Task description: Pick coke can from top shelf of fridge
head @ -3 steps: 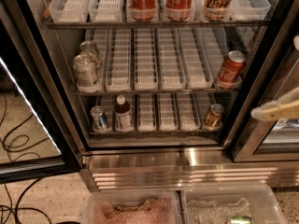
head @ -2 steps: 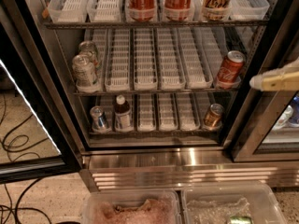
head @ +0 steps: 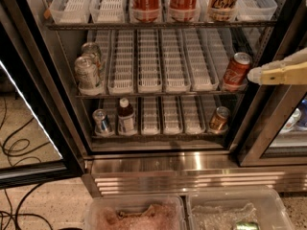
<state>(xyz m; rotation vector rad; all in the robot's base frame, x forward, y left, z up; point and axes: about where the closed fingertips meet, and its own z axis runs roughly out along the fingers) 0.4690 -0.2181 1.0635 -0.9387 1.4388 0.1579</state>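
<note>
Coke can (head: pixel 146 0), Coca-Cola script, top shelf (head: pixel 72 26), gripper (head: pixel 259 74) at right

The coke can (head: pixel 146 1) on the top shelf (head: pixel 158 26) is cropped at its top, and the claw (head: pixel 256 75), at the right end of the middle rack (head: pixel 158 94), runs off the right edge.

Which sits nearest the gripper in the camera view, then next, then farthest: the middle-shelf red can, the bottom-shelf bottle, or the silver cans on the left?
Measured from the gripper, at the far right:
1. Red can, just beside it on the left.
2. Bottle, lower left.
3. Silver cans, far left.
</note>
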